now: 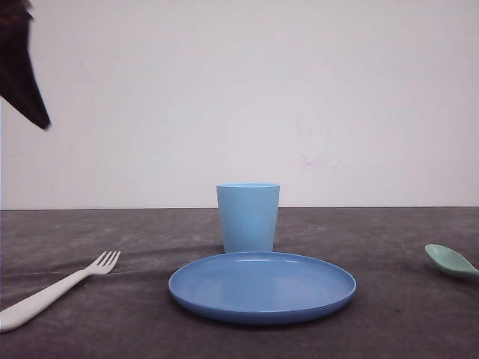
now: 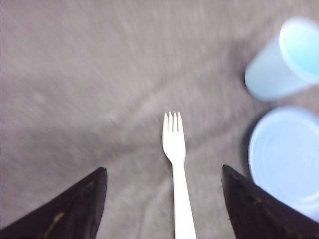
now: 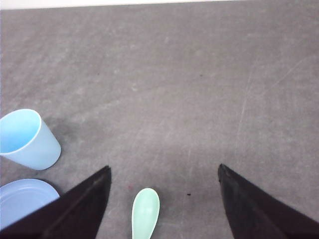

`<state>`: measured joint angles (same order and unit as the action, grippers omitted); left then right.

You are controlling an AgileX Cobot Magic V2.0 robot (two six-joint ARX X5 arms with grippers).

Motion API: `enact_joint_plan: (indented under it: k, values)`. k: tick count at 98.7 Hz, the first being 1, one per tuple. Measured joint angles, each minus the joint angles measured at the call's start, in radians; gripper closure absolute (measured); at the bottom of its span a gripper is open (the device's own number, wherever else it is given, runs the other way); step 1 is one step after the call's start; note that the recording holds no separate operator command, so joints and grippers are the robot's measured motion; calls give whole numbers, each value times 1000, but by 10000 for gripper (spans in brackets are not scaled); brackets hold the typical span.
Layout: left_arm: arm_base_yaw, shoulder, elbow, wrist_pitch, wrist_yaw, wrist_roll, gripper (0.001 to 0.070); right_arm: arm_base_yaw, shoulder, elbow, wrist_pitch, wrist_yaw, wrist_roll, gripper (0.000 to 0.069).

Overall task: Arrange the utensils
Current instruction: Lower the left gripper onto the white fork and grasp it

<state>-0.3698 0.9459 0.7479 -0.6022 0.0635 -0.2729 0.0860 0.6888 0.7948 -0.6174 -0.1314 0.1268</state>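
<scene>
I have both end effectors spread wide and empty, the left end effector [image 2: 162, 199] straddling the white fork [image 2: 175, 164] on the left of the tabletop [image 1: 389, 314], the right end effector [image 3: 164, 199] over the mint spoon [image 3: 145, 211] on the right. Between them sit the blue plate [image 1: 262, 288] and, just behind it, the cup [image 1: 248, 217], neither blocking either pick, I'd say

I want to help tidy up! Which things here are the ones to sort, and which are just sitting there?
To sort:
white fork, lying left of the plate
green spoon, lying right of the plate

Just sitting there:
blue plate, in the middle
blue cup, upright behind the plate
</scene>
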Motion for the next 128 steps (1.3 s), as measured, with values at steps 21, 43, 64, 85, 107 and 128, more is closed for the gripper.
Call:
enact_joint_plan:
  k: [21,43,64,85,107,128]
  values:
    - [-91,158,0,13,-69,-34,271,0,14,0,-3,0,0,266]
    - [-163,326,0,69,-88,-65,271,0,26,0,-3,0,0,266]
    - [-197,428,0,124,-127,-92,280,0,31,0,-4,0,0,266]
    - [-199,475,0,161,-140,-106,430,0,31,0,-4,0,0,266]
    - [-199,497,0,179,-141,-121,594,0,31,0,-4,0,0,266]
    - [-200,530,20,179,-144,-125,632,0,31,0,-4,0,0,266]
